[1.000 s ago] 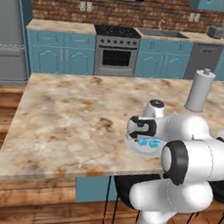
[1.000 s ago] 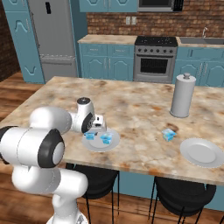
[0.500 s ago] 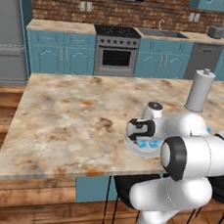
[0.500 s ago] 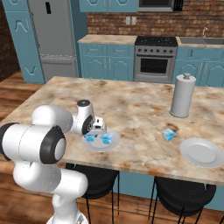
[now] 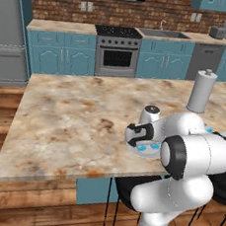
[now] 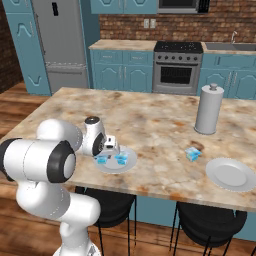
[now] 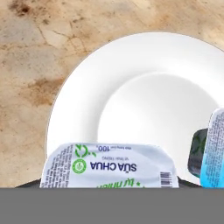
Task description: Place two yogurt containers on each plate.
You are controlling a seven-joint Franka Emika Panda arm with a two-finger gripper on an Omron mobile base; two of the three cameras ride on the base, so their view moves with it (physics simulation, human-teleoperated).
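— Cups: where do they sit?
— Two blue cups (image 6: 102, 159) (image 6: 121, 159) lie on the near plate (image 6: 116, 166), by the table's (image 6: 150, 125) front edge. In the hand view one cup's printed lid (image 7: 109, 167) fills the bottom, a second cup (image 7: 214, 151) at the right edge. One more blue cup stands on the table near the far plate (image 6: 234, 174), not on it.
— And the pincer?
— The pincer (image 6: 111, 149) hangs just over the near plate, above the cups. I cannot tell whether its tips are apart or together.
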